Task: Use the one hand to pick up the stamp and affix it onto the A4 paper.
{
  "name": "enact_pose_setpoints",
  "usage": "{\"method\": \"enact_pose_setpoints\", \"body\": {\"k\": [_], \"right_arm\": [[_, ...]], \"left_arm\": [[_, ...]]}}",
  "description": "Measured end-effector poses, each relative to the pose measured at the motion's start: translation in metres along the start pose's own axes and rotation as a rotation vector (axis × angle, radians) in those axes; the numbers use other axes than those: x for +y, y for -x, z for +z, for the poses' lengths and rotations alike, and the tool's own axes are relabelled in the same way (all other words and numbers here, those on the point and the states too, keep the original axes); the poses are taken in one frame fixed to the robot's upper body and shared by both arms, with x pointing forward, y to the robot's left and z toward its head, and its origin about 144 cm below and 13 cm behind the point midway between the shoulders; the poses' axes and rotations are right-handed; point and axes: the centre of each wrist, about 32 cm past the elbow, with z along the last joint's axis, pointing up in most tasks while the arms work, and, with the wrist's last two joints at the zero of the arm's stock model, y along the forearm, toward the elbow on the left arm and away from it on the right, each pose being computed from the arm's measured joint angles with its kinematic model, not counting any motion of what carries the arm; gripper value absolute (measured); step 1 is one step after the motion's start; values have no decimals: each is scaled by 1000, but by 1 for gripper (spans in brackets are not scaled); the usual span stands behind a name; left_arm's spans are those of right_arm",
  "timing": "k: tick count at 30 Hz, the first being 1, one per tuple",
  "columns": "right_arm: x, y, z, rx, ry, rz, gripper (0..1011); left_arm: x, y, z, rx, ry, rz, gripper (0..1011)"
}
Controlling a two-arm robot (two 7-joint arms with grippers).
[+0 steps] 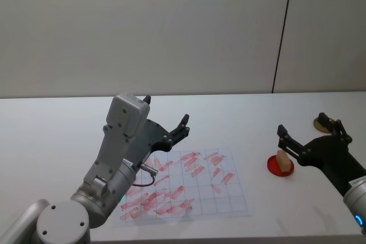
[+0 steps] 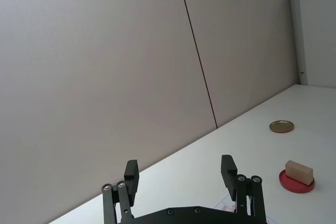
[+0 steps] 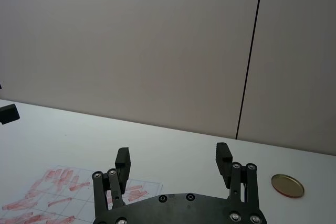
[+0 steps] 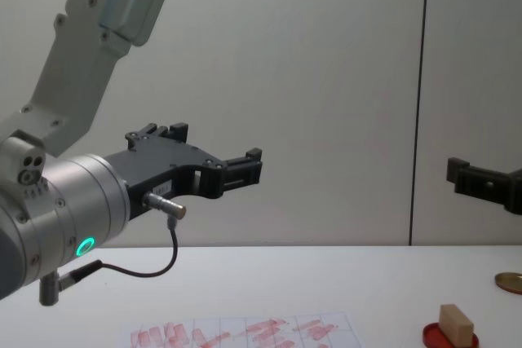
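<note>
Stamp (image 1: 281,161) resting on the red ink pad (image 1: 287,170) at 3 o'clock from the A4 paper (image 1: 229,198); right gripper (image 1: 302,124) and left gripper (image 1: 166,110) are raised, jaws open.

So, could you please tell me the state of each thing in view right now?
stamp: resting on the ink pad, not gripped.
ink pad: uncovered, stamp on it.
lid: off, flat on the table.
paper: flat, many cells stamped red.
left gripper: open, empty, raised over the paper.
right gripper: open, empty, raised near the ink pad.
</note>
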Motion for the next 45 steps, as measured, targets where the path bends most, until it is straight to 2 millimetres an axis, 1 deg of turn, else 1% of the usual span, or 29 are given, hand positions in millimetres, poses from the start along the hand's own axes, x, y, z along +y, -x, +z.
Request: {"method": "enact_pose_setpoints", "body": {"k": [35,45], "right_arm": [[0,0,0,0,2,0,1001],[6,8,2,1,60,-36,1001]], "left_arm": [[0,0,0,0,0,0,993],[0,0,0,0,0,0,993]]}}
